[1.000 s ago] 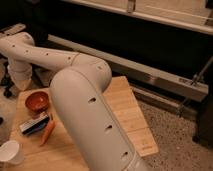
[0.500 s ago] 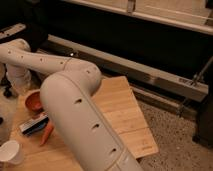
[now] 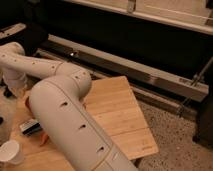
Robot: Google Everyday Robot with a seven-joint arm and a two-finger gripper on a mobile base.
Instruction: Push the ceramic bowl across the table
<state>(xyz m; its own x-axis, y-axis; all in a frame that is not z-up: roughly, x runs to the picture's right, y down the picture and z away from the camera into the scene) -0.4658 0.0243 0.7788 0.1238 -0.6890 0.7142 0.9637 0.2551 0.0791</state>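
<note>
Well, my big white arm (image 3: 65, 115) fills the lower left of the frame. It bends at the elbow and stretches to the left edge. My pincer (image 3: 11, 87) hangs down there, and I cannot tell if it is open or shut. The ceramic bowl (image 3: 26, 103) peeks out as a red-orange sliver behind my arm, on the table (image 3: 117, 107), near the pincer. A white paper cup (image 3: 10, 152) stands bottom left, near a small dark pack (image 3: 31, 127) whose marks I cannot read.
</note>
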